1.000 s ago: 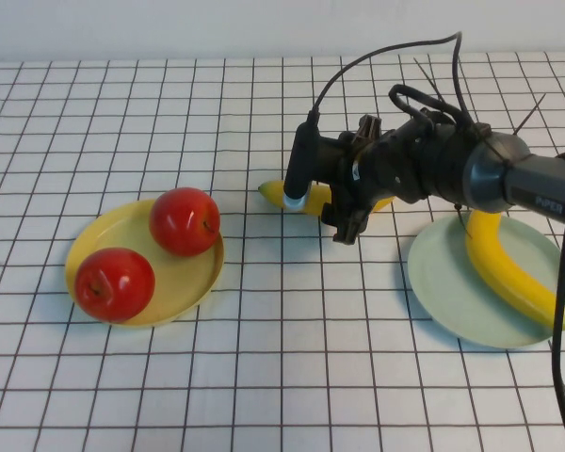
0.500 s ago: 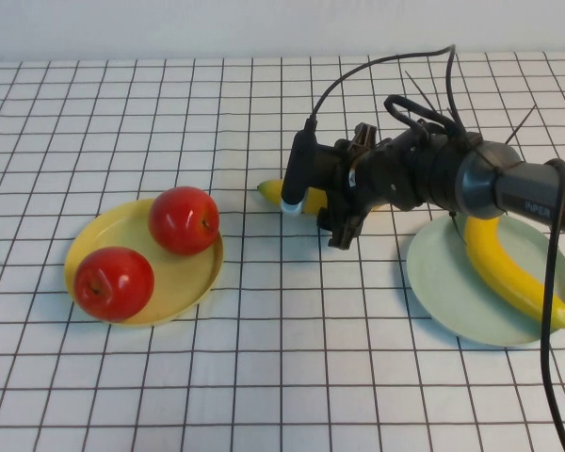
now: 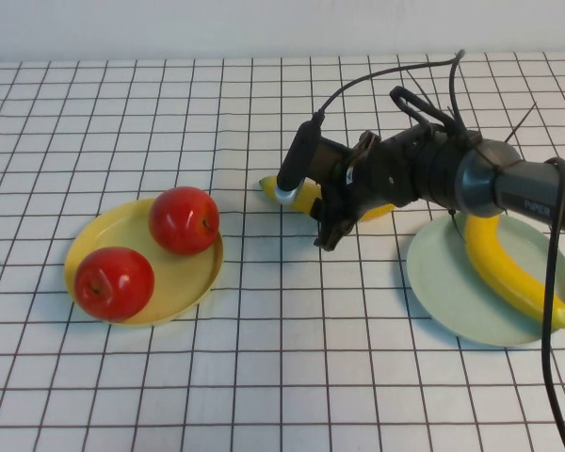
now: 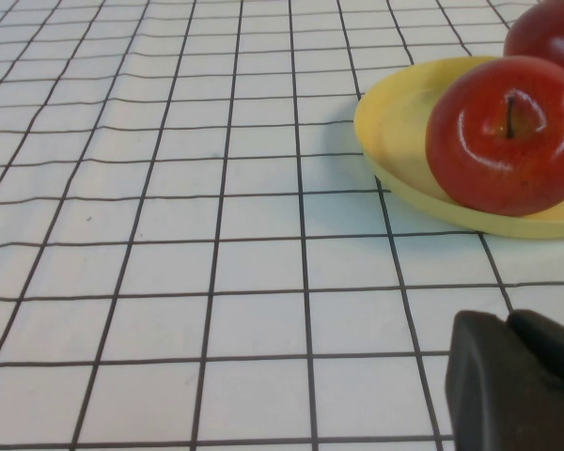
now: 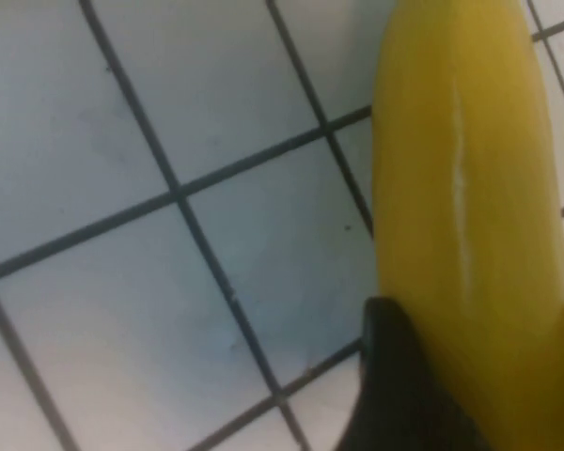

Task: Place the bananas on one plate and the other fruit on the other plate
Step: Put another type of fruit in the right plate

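One banana [image 3: 271,188] lies on the cloth at the table's middle. My right gripper [image 3: 328,224] is down over its middle, closed on it, with the jaws gripping it from either side. In the right wrist view the banana [image 5: 470,188] fills the right part of the frame beside one dark finger [image 5: 395,395]. The second banana [image 3: 508,273] lies on the pale blue-green plate [image 3: 443,282] at the right. Two red apples [image 3: 185,220] [image 3: 114,283] sit on the yellow plate [image 3: 184,282] at the left. My left gripper [image 4: 508,376] is shut and empty, low over the cloth near the yellow plate [image 4: 395,132] and an apple [image 4: 503,132].
A white cloth with a black grid [image 3: 282,377] covers the table. The right arm's cables [image 3: 395,66] arc above the arm. The left arm does not show in the high view.
My right gripper has shifted slightly left along the middle banana and turned a little. The banana, apples and plates have stayed in place.
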Tool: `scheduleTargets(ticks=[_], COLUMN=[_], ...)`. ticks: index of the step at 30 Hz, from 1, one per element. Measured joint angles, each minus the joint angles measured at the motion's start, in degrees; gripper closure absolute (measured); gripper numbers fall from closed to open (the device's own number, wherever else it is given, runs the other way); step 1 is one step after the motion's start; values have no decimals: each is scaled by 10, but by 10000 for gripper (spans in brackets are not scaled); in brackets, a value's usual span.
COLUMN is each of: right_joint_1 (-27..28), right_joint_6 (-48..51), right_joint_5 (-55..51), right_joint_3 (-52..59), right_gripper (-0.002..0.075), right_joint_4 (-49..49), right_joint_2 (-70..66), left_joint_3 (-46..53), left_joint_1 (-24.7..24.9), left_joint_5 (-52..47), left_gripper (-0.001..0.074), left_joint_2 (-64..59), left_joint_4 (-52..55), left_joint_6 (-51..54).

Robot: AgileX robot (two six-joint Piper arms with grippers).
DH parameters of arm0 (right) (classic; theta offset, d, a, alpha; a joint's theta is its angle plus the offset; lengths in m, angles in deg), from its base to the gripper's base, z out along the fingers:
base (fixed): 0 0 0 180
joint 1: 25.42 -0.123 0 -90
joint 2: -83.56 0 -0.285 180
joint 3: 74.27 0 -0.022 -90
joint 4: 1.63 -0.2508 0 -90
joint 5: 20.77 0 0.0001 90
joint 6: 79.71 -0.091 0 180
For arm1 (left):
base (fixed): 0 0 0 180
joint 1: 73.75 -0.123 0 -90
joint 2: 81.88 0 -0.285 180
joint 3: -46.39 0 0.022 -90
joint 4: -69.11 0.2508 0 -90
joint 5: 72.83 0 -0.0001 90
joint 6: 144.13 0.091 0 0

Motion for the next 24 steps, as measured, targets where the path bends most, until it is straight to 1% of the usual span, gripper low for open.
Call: scheduleTargets(ticks=[3,6,9,14,19,22,24], right_joint_1=[0,0,0,0,0,1,7], right_joint_6=[-13,-32,-92,-229,-362,-397,-413], right_joint_5=[-22,-66,-100,-156,-264,-347,-378], right_joint_3=[-1,-10,-28,-74,-85,-85,-72], right_gripper=[392,392,393,393,393,393,393], right_joint_4=[-4,-9,-17,-16,31,55,68], right_joint_2=[7,17,31,75,135,159,172], left_joint_3=[0,0,0,0,0,0,0], left_joint_1=[0,0,0,0,0,0,0], left_joint_5=[0,0,0,0,0,0,0], left_gripper=[735,735,735,735,735,735,735], left_joint_2=[0,0,0,0,0,0,0], left_joint_4=[0,0,0,0,0,0,0], left_joint_6=[0,0,0,0,0,0,0])
